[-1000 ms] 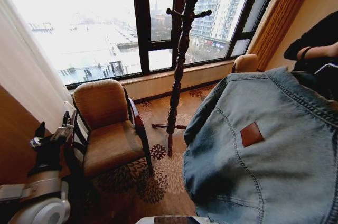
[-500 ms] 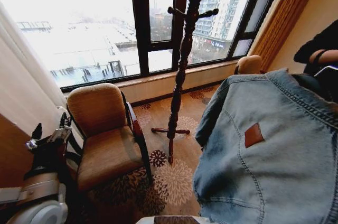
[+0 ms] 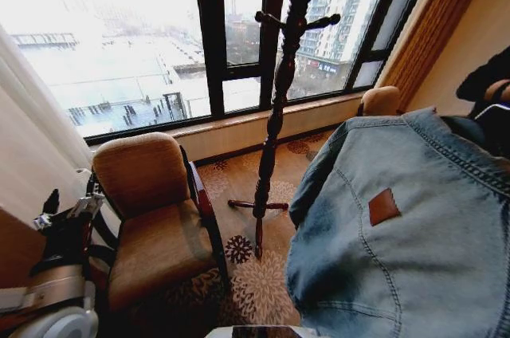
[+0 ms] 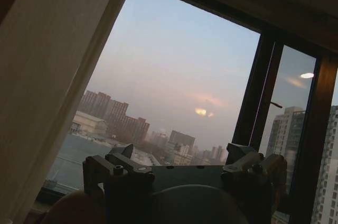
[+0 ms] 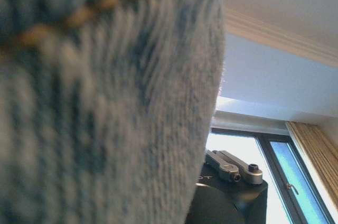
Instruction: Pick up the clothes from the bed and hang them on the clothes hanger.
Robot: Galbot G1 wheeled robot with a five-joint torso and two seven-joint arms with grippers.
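The clothes (image 3: 398, 226), a light blue denim jacket with a small brown patch (image 3: 383, 206), hang in the air at the right of the head view, back side toward me. My right gripper (image 5: 214, 163) sits under the denim (image 5: 105, 102), shut on it. One metal finger (image 5: 235, 167) shows beside the cloth. My left gripper (image 3: 72, 198) stays parked low at the left beside the armchair, its fingers (image 4: 122, 156) spread open and empty. The bed is out of view.
A tall dark wooden coat stand (image 3: 275, 115) with pegs rises on the patterned carpet before the window (image 3: 143, 51). A brown armchair (image 3: 151, 218) stands left of it, a second chair back (image 3: 381, 100) by the right wall. A white curtain (image 3: 32, 155) hangs at the left.
The whole head view has shifted a little, so the camera moved: the chair slid left and the coat stand right. The jacket still hangs at the right, and the left arm stays parked.
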